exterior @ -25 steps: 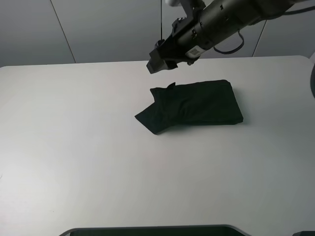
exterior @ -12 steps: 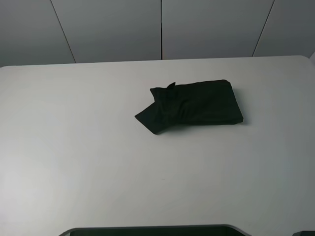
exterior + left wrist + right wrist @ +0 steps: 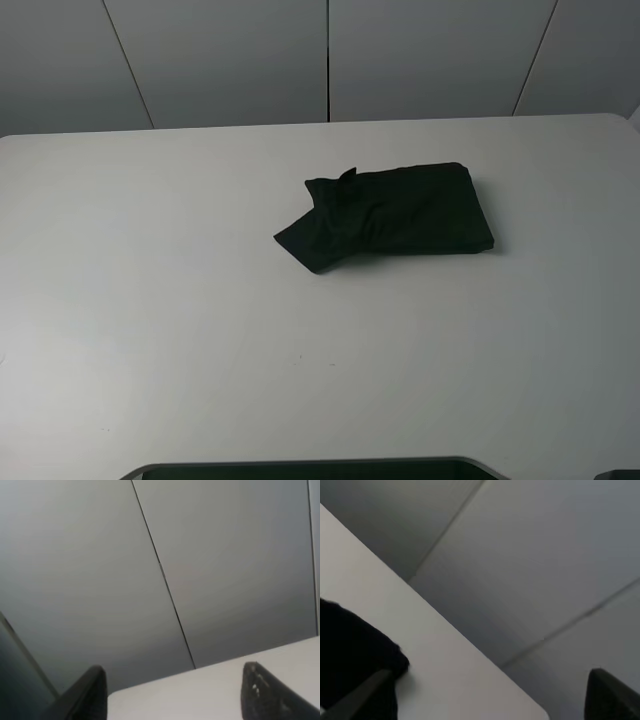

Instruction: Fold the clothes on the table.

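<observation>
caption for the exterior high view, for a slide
Folded black cloth lying alone on the white table, no arm in view.

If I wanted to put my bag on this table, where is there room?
Plenty. The black folded garment sits right of centre toward the far edge of the white table. The whole left half and the wide near strip in front of it are bare. Nothing looks crowded.

Both wrist views crop each hand [image 3: 175, 695] to its fingertips [image 3: 605, 692].
</observation>
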